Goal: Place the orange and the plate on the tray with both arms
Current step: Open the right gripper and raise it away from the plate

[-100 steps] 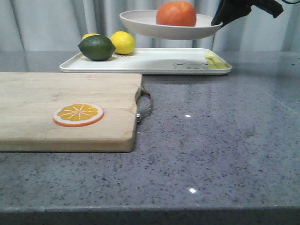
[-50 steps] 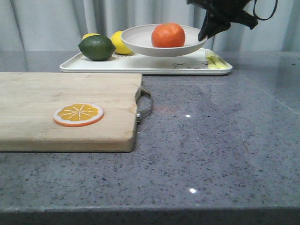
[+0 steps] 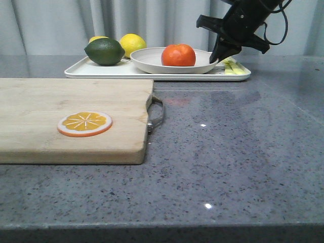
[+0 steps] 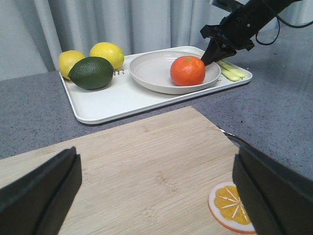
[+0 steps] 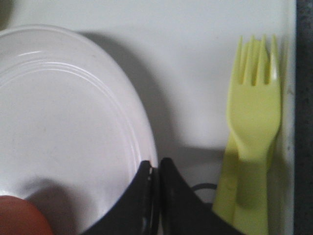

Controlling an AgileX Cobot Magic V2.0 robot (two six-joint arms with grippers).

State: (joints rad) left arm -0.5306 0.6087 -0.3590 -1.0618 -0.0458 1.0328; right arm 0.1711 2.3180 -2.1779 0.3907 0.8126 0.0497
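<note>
Plate (image 5: 63, 122) rim between right fingers (image 5: 168, 196)

Wooden cutting board (image 3: 71, 119) with orange slice (image 3: 84, 124); tray with avocado, two lemons (image 4: 110, 53), yellow fork (image 5: 252, 117)

— Any legible text, labels, brands or numbers in the three views?

— None. The tray (image 3: 167, 74) carries dark marks on its floor beside the lemon (image 4: 110, 54), seen in the left wrist view; they are too small and blurred to read, and I cannot tell whether they are letters. The cutting board (image 3: 66, 119) bears no print. The plate (image 5: 58, 112) is plain in the right wrist view, and the fork (image 5: 252, 127) beside it shows no stamp.

— Signs or numerals elsewhere?

— None readable on the countertop (image 3: 238, 152) or the curtain (image 3: 50, 25).
</note>
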